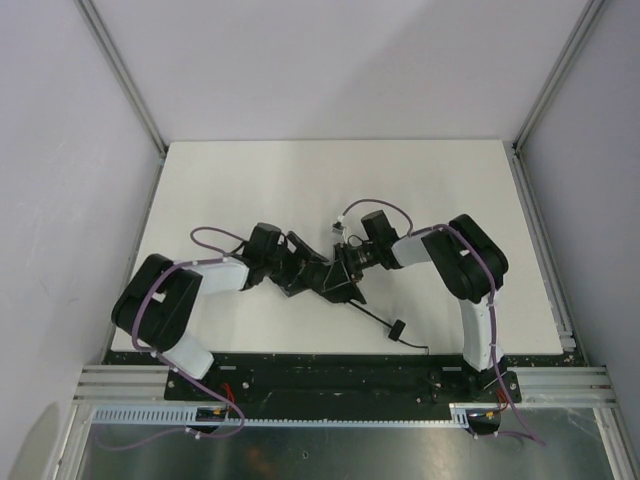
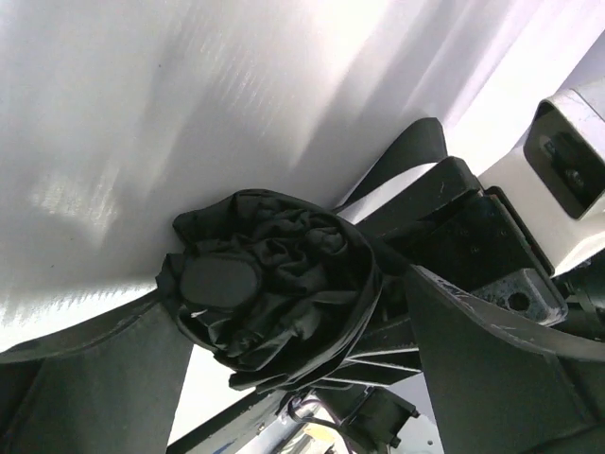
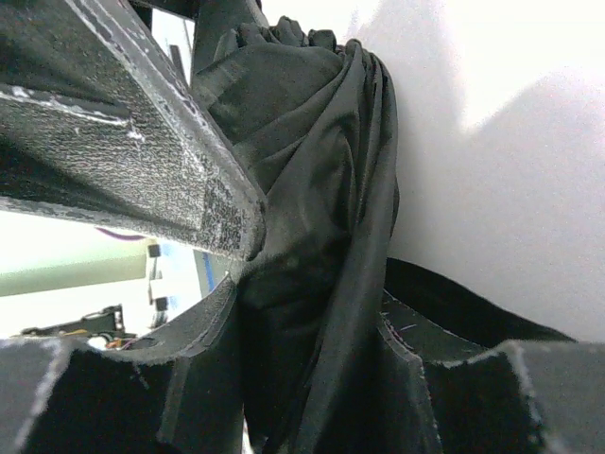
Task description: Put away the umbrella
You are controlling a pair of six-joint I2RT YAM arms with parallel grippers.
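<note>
Closest to the right wrist lens, the right claw (image 3: pixel 312 378) is pinching a fold of the umbrella (image 3: pixel 321 189), its two dark fingers (image 3: pixel 203 378) pressing the black fabric from either side. A broad textured finger of the other claw is slanting across the upper left of that view and is overlapping the same bundle, blocking most of what is behind it.

From the left wrist, the left claw (image 2: pixel 288 293) is closing on the crumpled canopy, with its fingers still wide open on either side of the bundle and a rounded black cap showing at its middle. The right arm's black bracket and white housing (image 2: pixel 567 161) are crowding in from the right, just beside the fabric.

Seen from above, both arms are bending inward and meeting near the middle of the white tabletop (image 1: pixel 300 180), where the umbrella is between them, close to the surface (whether it is resting on it or slightly lifted cannot be told). A thin black strand (image 1: pixel 375 315) is trailing from the bundle toward the near edge, with a small dark block on it. Purple cables (image 1: pixel 215 235) are looping over both arms, and a metal rail (image 1: pixel 340 385) is running along the near edge.
</note>
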